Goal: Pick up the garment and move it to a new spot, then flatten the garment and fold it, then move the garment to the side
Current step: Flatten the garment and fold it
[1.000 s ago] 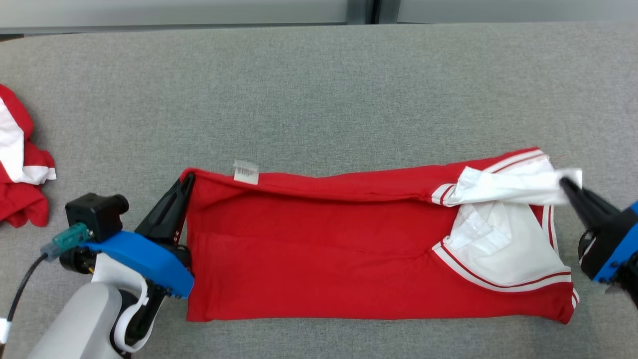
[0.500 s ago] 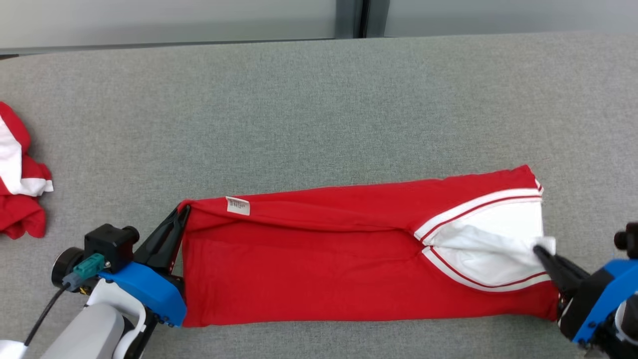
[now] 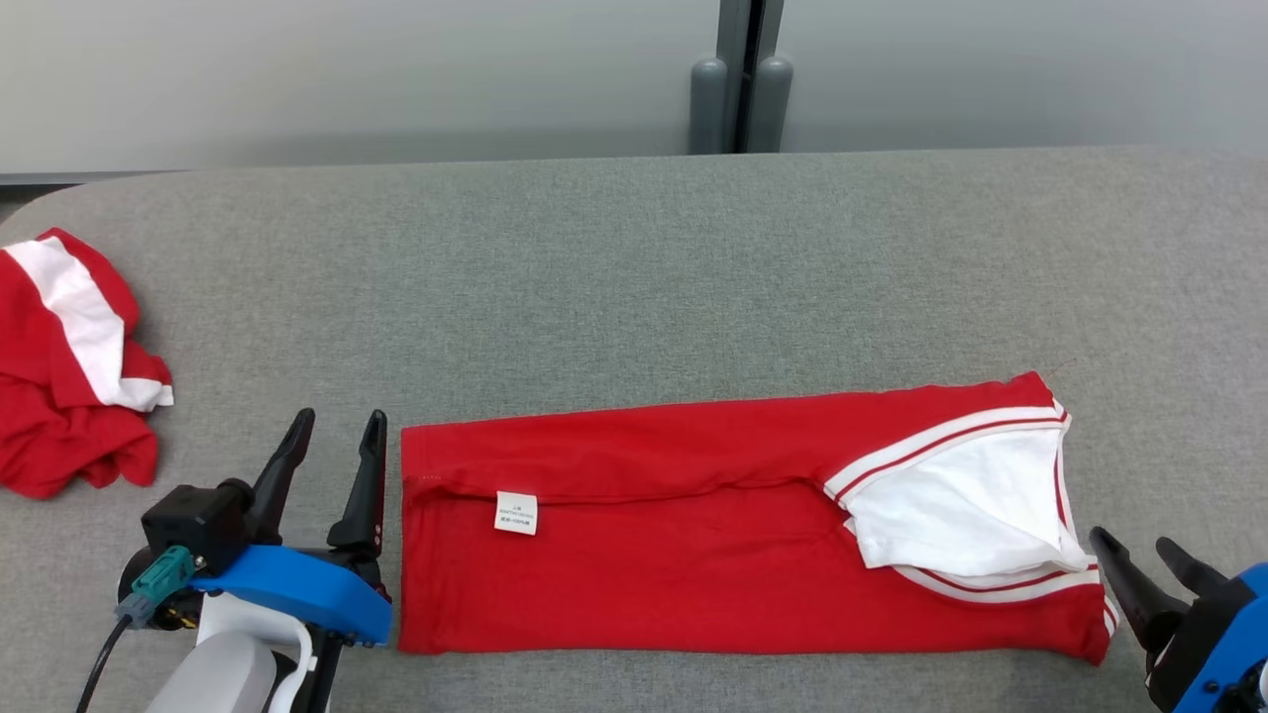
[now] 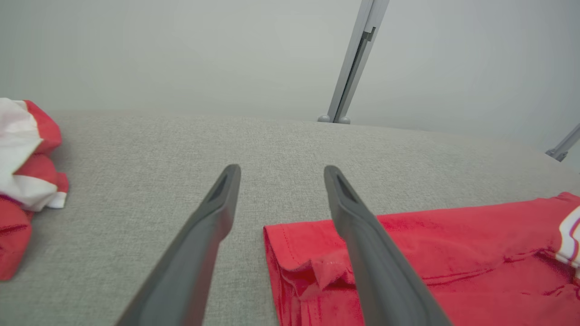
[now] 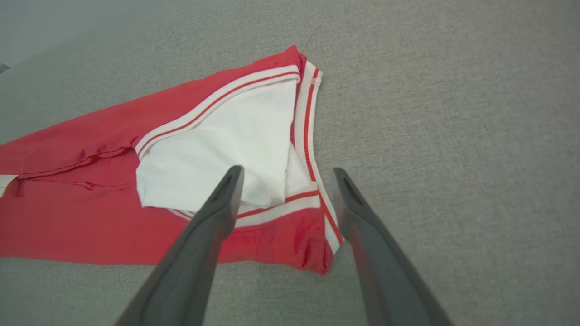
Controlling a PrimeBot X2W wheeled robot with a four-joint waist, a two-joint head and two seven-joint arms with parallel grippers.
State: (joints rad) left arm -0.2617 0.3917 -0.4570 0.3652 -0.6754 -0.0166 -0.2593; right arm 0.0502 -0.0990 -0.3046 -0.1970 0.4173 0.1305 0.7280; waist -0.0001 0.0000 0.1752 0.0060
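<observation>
A red garment [image 3: 693, 535] with a white striped-trim panel at its right end lies folded into a long strip on the grey surface; it also shows as the red garment [image 4: 430, 253] and the red garment [image 5: 90, 199]. A small white label sits on its left part. My left gripper [image 3: 335, 424] stands open just off the strip's left end, its right finger over the cloth corner in the left wrist view, left gripper [image 4: 280, 171]. At the strip's lower right corner my right gripper [image 3: 1129, 545] is open and holds nothing, right gripper [image 5: 284, 171].
A second red and white garment [image 3: 69, 366] lies crumpled at the far left edge, also seen as the crumpled garment [image 4: 22, 172]. A pale wall with a grey post [image 3: 738, 89] runs behind the grey surface [image 3: 634, 277], which stretches wide beyond the strip.
Both grippers have opened and let go of the garment's far edge, which now lies folded forward over the strip. The head camera has tilted up, showing more wall.
</observation>
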